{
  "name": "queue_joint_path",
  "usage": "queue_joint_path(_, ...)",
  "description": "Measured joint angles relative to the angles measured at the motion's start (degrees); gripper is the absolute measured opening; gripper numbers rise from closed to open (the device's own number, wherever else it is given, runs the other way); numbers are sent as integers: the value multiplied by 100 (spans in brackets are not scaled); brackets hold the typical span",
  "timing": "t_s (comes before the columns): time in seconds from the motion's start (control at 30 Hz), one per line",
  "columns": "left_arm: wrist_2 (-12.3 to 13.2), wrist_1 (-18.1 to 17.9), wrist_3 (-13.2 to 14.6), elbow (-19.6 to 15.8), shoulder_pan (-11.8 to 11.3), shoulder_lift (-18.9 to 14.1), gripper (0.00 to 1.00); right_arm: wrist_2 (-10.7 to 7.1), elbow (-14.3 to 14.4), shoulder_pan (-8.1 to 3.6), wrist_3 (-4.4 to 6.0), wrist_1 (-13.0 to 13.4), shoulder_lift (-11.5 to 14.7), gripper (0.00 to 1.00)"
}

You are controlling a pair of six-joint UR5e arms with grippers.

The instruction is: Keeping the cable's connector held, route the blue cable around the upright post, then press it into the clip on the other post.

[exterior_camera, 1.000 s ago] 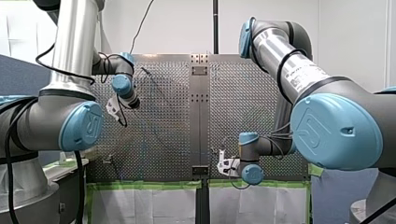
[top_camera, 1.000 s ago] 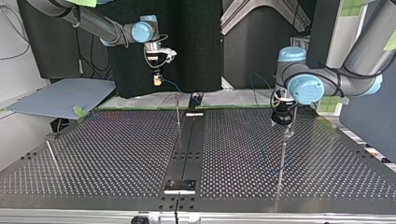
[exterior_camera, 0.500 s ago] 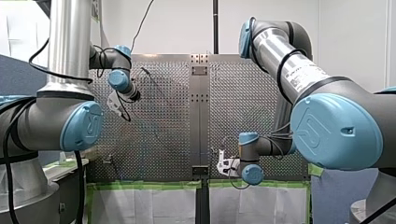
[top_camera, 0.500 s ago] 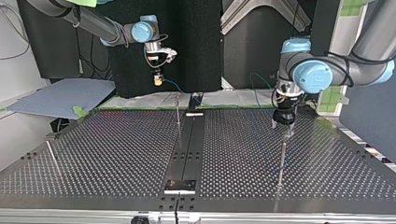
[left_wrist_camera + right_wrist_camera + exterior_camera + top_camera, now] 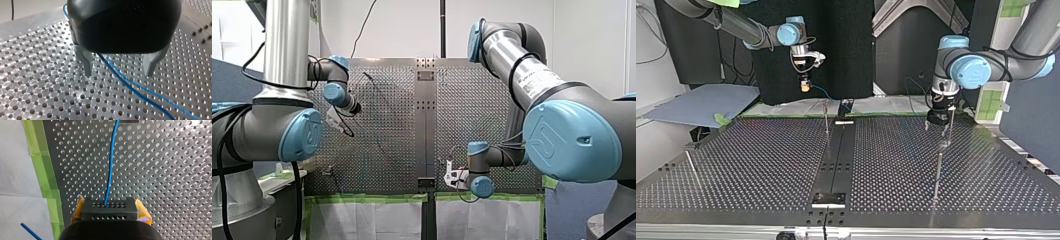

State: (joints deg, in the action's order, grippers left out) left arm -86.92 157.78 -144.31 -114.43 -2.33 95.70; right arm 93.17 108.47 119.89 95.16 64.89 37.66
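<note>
Right tool (image 5: 109,206) clamped on black connector (image 5: 109,210), blue cable (image 5: 110,170) running ahead; left tool (image 5: 118,75) spread wide, cable btwn fingers (image 5: 87,62), over table (image 5: 37,87).

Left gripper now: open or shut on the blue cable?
Open. In the left wrist view my left gripper has its metal fingers wide apart, and the blue cable runs between them unpinched.

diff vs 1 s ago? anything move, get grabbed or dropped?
My left pincer rose a little in the top view. It is open, with the blue cable running between its fingers; nothing visibly grabbed or released. My right pincer stayed put, shut on the connector.
</note>
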Motion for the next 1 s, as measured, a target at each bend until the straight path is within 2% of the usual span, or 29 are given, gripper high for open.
queue_joint_path(0.27,38,202,-368,-14,-4,-280,100,0,-1,-1,30,0,0,0)
queue_joint_path(0.43,-22,393,-398,-15,-10,-539,100,0,-10,-3,44,-11,0,0)
queue_joint_path(0.67,-52,716,-144,-16,29,-946,100,0,-14,-19,125,-4,1,0)
queue_joint_path(1.0,-312,1188,323,-2,8,-1420,100,-1,-23,-54,139,-24,1,0)
